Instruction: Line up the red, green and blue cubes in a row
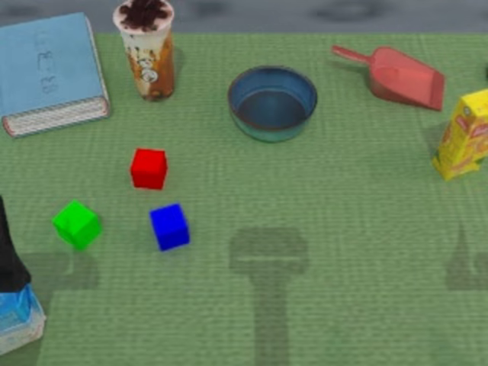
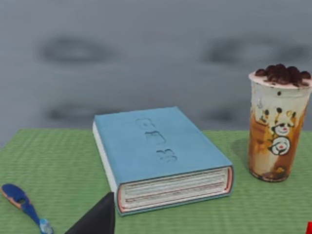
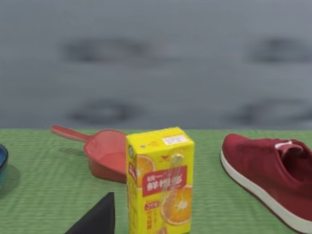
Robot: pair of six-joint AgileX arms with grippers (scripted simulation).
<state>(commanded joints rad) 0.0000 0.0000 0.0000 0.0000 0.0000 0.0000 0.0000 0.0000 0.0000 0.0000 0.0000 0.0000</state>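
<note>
The red cube [image 1: 149, 168] sits left of the table's centre. In front of it to the left is the green cube [image 1: 76, 223], turned at an angle. The blue cube [image 1: 169, 226] lies in front of the red one, slightly to the right. All three rest apart on the green mat. A dark part of my left arm [image 1: 9, 252] shows at the left edge, close to the green cube. Only a black tip of my left gripper [image 2: 97, 219] shows in the left wrist view, and a sliver of the red cube [image 2: 309, 228]. My right gripper [image 3: 97, 219] shows likewise; that arm is outside the top view.
At the back stand a blue book [image 1: 49, 72], a bubble tea cup [image 1: 146, 49], a round blue bowl [image 1: 272, 103] and a red scoop [image 1: 393, 75]. A yellow juice carton [image 1: 463, 136] stands at the right edge, with a red shoe [image 3: 270, 170] beyond it. A blue-white object [image 1: 15, 320] lies front left.
</note>
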